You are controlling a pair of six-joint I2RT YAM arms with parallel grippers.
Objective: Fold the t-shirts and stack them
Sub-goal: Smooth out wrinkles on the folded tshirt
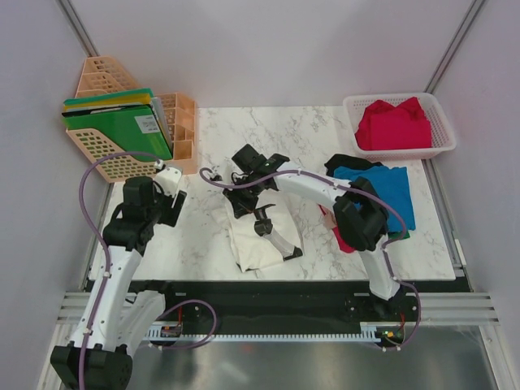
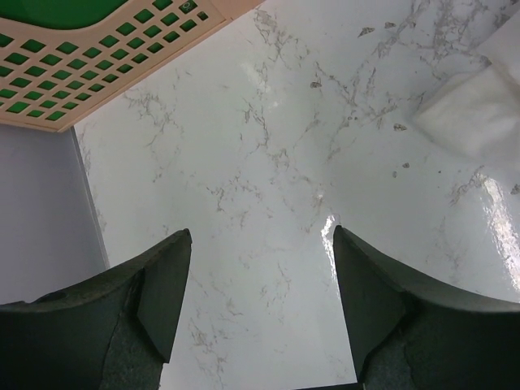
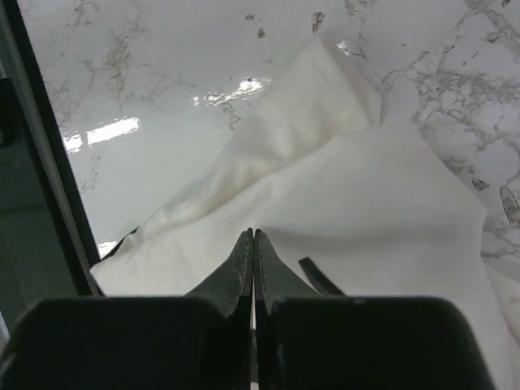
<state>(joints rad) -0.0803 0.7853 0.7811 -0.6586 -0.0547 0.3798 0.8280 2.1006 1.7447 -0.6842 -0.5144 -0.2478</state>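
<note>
Fingers [image 3: 231, 280] of the right gripper [image 3: 253, 234] fill the bottom of the right wrist view, pressed flat together with no gap. Their tips sit over the white t-shirt [image 3: 366, 187]; whether any cloth is caught between them cannot be told. This shirt lies crumpled and partly folded on the marble table [image 1: 203, 236], near its front edge and roughly midway between the two arms.

Left gripper [image 2: 260, 236]: fingers spread wide, holding nothing, above bare marble. One corner of the white cloth shows at the upper right of the left wrist view.

Remaining t-shirts, as seen from the top camera:
- blue t-shirt [image 1: 390, 191] – folded, on top of other shirts on the right part of the table.
- black t-shirt [image 1: 349, 162] – touching the blue one at its far left corner.
- red t-shirt [image 1: 394, 126] – bundled inside the white mesh basket [image 1: 445, 130] at the far right corner.

Green folders [image 1: 122, 126] stand in the peach rack [image 1: 183, 122] at the far left.
</note>
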